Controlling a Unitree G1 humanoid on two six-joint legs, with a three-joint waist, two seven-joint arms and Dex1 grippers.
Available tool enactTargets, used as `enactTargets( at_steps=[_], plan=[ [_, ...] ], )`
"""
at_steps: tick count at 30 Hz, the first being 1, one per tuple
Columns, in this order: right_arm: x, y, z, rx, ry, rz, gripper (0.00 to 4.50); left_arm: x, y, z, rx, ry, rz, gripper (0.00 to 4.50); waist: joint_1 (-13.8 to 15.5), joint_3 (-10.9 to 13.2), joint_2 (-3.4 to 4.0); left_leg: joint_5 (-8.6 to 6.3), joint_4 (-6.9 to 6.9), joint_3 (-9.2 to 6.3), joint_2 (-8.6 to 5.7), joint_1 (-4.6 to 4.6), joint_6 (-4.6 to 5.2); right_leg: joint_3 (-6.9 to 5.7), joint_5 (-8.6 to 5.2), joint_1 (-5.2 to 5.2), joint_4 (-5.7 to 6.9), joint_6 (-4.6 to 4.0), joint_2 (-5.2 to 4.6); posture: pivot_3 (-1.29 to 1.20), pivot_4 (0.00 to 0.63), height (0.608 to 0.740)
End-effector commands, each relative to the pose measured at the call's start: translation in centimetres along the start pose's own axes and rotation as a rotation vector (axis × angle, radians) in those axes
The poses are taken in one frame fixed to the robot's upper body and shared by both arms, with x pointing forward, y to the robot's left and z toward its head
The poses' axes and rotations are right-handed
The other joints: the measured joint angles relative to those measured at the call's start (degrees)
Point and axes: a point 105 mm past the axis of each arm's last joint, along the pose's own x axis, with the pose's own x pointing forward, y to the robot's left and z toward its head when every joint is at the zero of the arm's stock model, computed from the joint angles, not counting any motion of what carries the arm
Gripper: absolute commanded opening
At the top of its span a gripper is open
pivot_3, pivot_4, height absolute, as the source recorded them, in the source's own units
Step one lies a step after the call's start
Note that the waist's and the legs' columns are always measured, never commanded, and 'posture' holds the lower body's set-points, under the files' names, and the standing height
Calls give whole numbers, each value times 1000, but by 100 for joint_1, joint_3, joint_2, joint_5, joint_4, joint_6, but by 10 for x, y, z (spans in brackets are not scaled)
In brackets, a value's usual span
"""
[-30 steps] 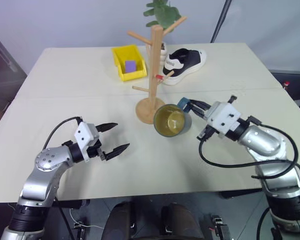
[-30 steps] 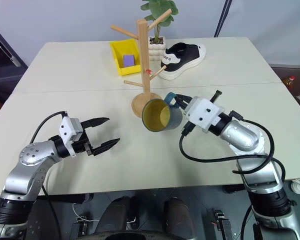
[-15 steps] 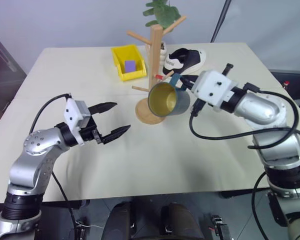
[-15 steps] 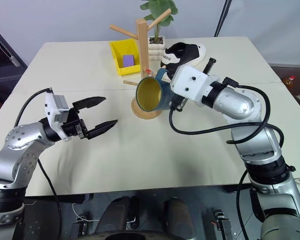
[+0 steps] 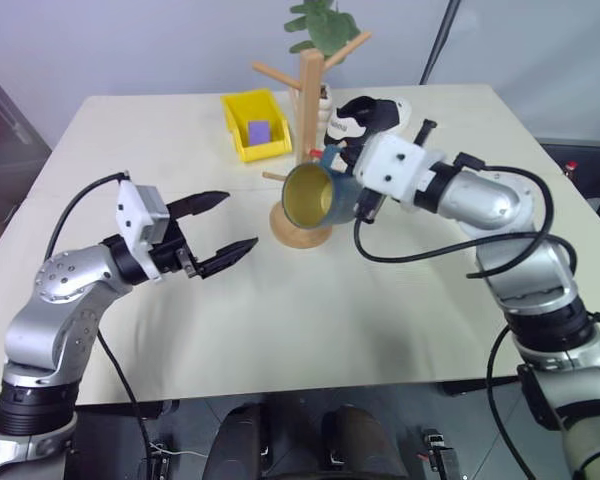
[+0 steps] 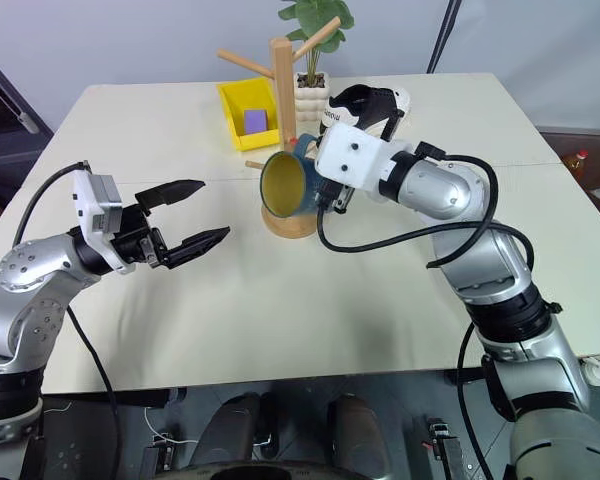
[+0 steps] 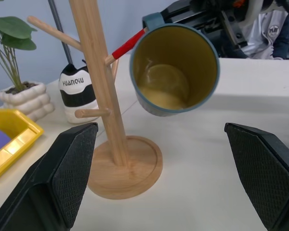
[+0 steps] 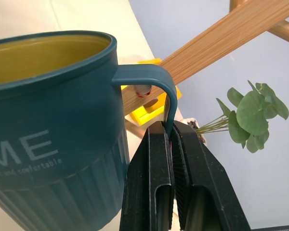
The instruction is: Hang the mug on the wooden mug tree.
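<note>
The dark teal mug (image 5: 315,195) with a yellow-olive inside hangs in the air, tipped on its side with its mouth facing me. My right gripper (image 8: 171,131) is shut on its blue loop handle (image 8: 147,77). The mug is right in front of the wooden mug tree (image 5: 309,110), above its round base (image 7: 127,168). In the right wrist view the red tip of a peg (image 7: 127,44) shows through the handle loop. My left gripper (image 5: 238,220) hovers open and holding nothing, left of the mug and tree, pointing at them.
A yellow bin (image 5: 242,110) holding a purple block stands behind the tree to the left. A black-and-white shoe (image 5: 378,116) and a small potted plant (image 6: 318,18) stand behind it. Bare tabletop (image 5: 310,320) lies in front of both arms.
My right gripper has carried the mug up and to the left, from beside the tree's base to the height of its pegs. The left gripper has risen a little and is still open.
</note>
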Motion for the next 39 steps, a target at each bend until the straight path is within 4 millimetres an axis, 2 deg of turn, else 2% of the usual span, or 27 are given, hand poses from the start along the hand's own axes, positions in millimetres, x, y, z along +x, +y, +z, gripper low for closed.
enactTargets(
  at_steps=[1,10,18,21,24,27,29,31,36,38,39],
  plan=[
    [0,-11,11,-37,-26,-40,48,1,-2,16,45,-38,-10,4500,0,0,0,0,0,0,0,0,0,0,0,0,0,0,0,0,150,740],
    [10,-9,6,-50,6,-30,48,5,-2,28,43,-83,-15,4500,-2,0,0,0,1,0,0,0,-1,0,0,0,3,0,0,0,150,740],
    [15,-8,10,-46,-13,-26,48,6,-2,33,41,-101,-13,4500,-2,0,0,1,1,1,0,0,-1,0,0,0,3,0,0,0,150,740],
    [14,-10,12,-46,-19,-38,1000,6,-2,33,41,-100,-11,4500,-5,0,0,1,1,1,0,0,-1,0,0,0,3,0,0,0,150,740],
    [10,-17,13,-64,-22,-65,2359,6,-2,33,41,-100,-9,4500,-4,0,0,1,0,1,0,0,-1,0,0,-1,3,0,0,0,150,740],
    [-2,-27,11,-57,-27,-86,2359,5,0,31,38,-94,-1,4500,-2,0,0,1,1,1,0,0,-2,0,0,-1,3,0,0,0,150,740],
    [-15,-34,8,11,-43,-105,2359,3,2,27,28,-83,19,4500,16,0,0,1,0,1,0,0,-2,0,0,0,3,0,0,0,150,740],
    [-30,-33,-3,114,-55,-105,2359,-1,8,20,6,-70,61,4500,28,-1,-2,1,0,0,-1,0,-1,0,0,2,1,0,0,0,150,740],
    [-59,-13,-40,405,-52,-134,2359,-12,25,-5,-55,-20,198,4500,15,-3,-6,-1,0,-5,0,4,2,-5,0,16,-7,1,-1,0,150,740],
    [-68,3,-63,544,-30,-174,2359,-21,34,-23,-71,11,296,4500,-12,-1,-4,-1,-2,-3,0,8,1,-3,1,15,-3,1,-1,0,150,740],
    [-73,17,-80,637,-3,-203,2359,-27,41,-36,-95,30,369,4500,-6,-5,-5,0,-1,-4,2,10,0,-4,1,14,-1,1,1,0,150,740]
  ],
)
